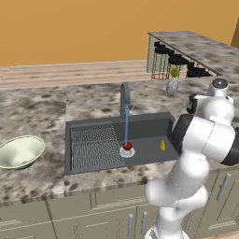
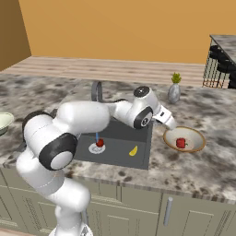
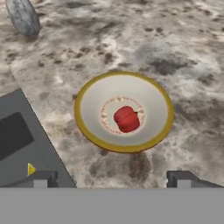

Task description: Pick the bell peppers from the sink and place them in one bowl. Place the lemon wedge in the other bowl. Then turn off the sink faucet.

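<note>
Gripper [image 3: 113,178] hangs spread wide and empty above the shallow tan bowl [image 3: 89,131], where one red bell pepper [image 3: 126,118] lies. Next: reach left for the second pepper [image 1: 127,146] on the sink [image 1: 149,122] drain.

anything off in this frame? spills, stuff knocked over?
Nothing spilled or knocked over. The faucet is running, its stream landing on a bell pepper sitting on the sink drain. The other pepper lies centred in the tan bowl; the lemon wedge is in the basin.
</note>
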